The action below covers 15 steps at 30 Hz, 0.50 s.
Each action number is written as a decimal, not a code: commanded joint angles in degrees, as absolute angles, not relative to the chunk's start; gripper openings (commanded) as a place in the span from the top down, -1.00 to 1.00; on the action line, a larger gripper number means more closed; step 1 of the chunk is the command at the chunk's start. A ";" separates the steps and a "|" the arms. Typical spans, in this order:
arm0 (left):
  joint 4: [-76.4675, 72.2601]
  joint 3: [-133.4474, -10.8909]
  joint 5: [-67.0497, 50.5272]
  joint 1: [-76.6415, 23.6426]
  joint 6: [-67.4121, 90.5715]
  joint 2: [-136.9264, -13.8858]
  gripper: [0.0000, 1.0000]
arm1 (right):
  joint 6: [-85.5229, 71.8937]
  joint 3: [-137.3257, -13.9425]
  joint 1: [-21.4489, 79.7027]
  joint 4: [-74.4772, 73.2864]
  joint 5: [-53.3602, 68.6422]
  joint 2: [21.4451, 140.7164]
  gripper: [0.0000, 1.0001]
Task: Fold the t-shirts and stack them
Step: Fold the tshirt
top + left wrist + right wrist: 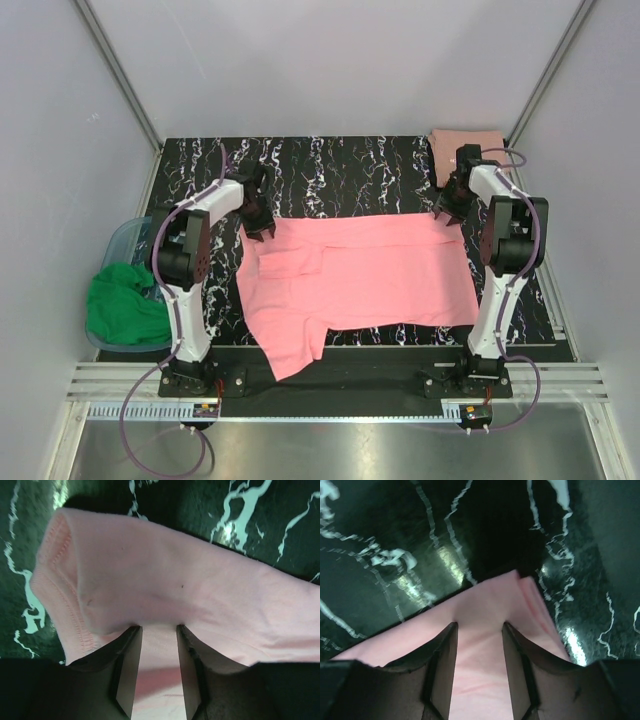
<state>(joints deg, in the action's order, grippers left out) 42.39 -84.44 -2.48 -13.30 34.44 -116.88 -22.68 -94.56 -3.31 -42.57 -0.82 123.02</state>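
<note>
A bright pink t-shirt (pixel 370 275) lies spread across the black marbled table (pixel 340 170), one sleeve hanging toward the near edge. My left gripper (pixel 258 232) presses down on its far left corner. In the left wrist view the gripper (pixel 159 627) stands with jaws apart and flat pink cloth (pixel 150 580) between the tips. My right gripper (pixel 448 217) rests on the far right corner. The right wrist view shows that gripper (pixel 480 625) the same way, jaws apart over the shirt's corner (pixel 485 605). A duller salmon t-shirt (pixel 465 145) lies folded at the back right.
A clear blue bin (pixel 125 235) stands off the table's left side, with a green cloth (pixel 125 300) lying inside it. Grey walls close in on three sides. A metal rail runs along the near edge below the arm bases.
</note>
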 commanded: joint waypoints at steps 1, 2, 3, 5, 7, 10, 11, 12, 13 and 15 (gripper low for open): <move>43.76 -88.58 1.49 -10.73 32.53 -120.57 0.18 | -22.33 -98.34 -5.18 -40.51 -0.61 126.54 0.04; 44.12 -89.55 1.41 -10.37 32.17 -120.59 0.18 | -21.89 -99.22 -5.19 -40.69 -0.27 127.43 0.04; 44.38 -90.69 1.23 -10.11 31.91 -122.50 0.18 | -21.45 -100.10 -5.19 -40.87 -0.18 128.31 0.04; 45.52 -93.15 1.06 -9.41 31.55 -124.01 0.18 | -21.53 -103.52 -5.19 -41.83 2.63 131.12 0.02; 45.79 -96.49 0.53 -8.27 31.20 -126.29 0.18 | -22.40 -106.43 -5.10 -42.36 4.47 132.62 0.00; 45.96 -101.94 -0.95 -7.03 30.06 -129.19 0.18 | -24.77 -109.23 -5.10 -42.63 7.11 134.56 -0.02; 46.14 -103.35 -0.97 -6.51 30.15 -129.72 0.17 | -25.13 -109.94 -4.92 -42.63 9.03 135.26 -0.02; 46.23 -105.62 -1.23 -6.16 30.15 -130.25 0.14 | -25.57 -111.52 -5.01 -42.80 9.75 135.61 -0.03; 46.14 -106.95 -2.27 -5.80 30.06 -131.30 0.13 | -26.19 -112.32 -4.92 -42.98 10.36 135.96 -0.04; 46.32 -109.32 -3.86 -5.10 29.53 -132.01 0.07 | -26.37 -113.90 -4.83 -44.55 10.99 136.14 -0.05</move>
